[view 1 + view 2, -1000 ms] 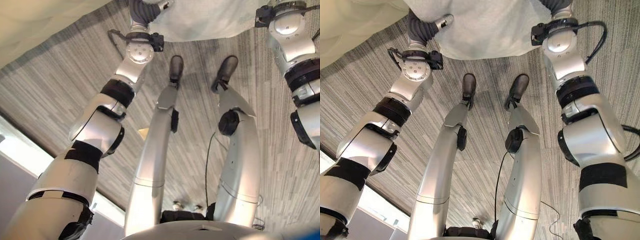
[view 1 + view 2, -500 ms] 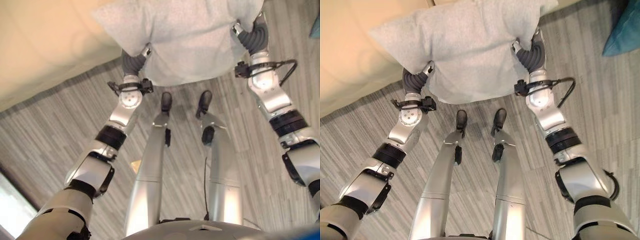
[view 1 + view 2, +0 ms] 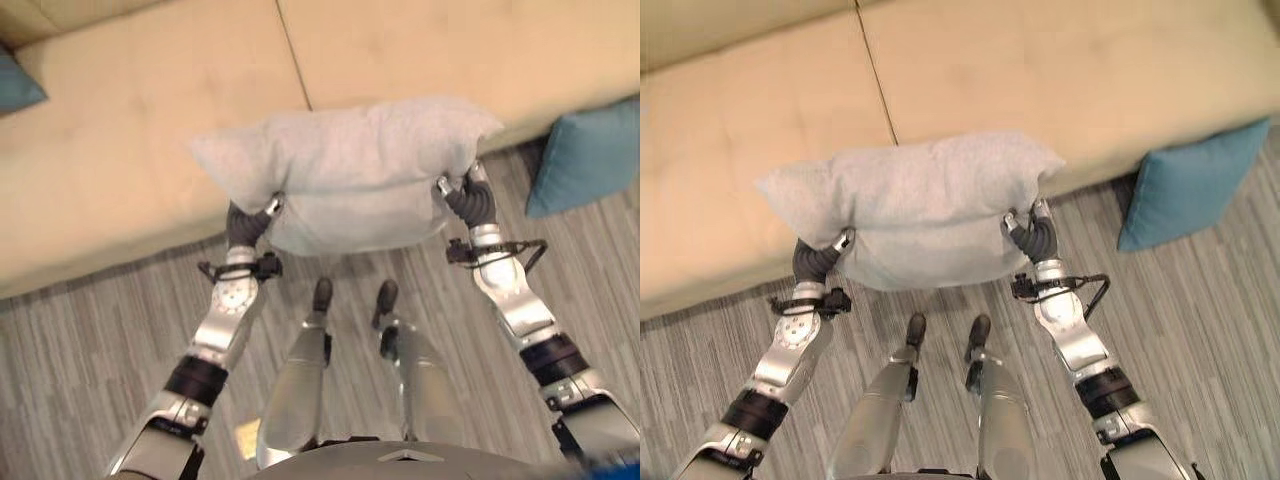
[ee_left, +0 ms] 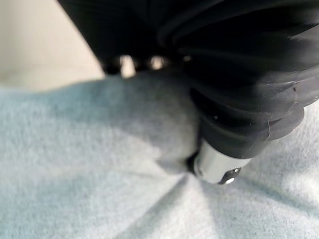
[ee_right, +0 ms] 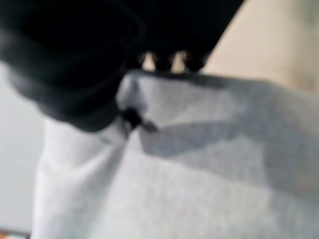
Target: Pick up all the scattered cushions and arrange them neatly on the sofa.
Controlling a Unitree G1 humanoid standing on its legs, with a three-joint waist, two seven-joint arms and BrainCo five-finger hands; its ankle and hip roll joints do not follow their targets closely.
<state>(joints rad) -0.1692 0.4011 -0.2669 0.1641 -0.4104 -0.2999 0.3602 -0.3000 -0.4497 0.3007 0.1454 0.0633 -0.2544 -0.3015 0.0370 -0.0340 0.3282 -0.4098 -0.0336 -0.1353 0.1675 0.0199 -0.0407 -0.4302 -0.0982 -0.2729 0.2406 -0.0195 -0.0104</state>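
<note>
Grey cushion [image 3: 915, 205] held in front of me, one end in each hand, lifted off the floor and hanging over the front edge of the sofa [image 3: 1060, 70]. My left hand [image 3: 818, 258] is at the cushion's left lower corner and my right hand [image 3: 1032, 235] at its right lower corner. In the wrist views each thumb presses into a bunched fold of the grey cloth, so I judge both hands closed in a pinch on the cushion, though the other fingers are buried behind the fabric.

The cushion's long axis runs left to right, at a slant to the sofa's front edge. The seat lies straight ahead of it, beyond my hands, so the coming move is forward and down onto the seat. My left hand looks nearer the sofa than my right. The seam [image 3: 875, 75] between two seat pads runs away from me just left of the cushion's middle.

A teal cushion [image 3: 1185, 185] leans against the sofa front on the floor to my right, well apart from my right hand. The corner of another teal cushion [image 3: 15, 85] lies on the sofa at the far left, cut off by the edge.

Part of the sofa's back shows at the top left.
</note>
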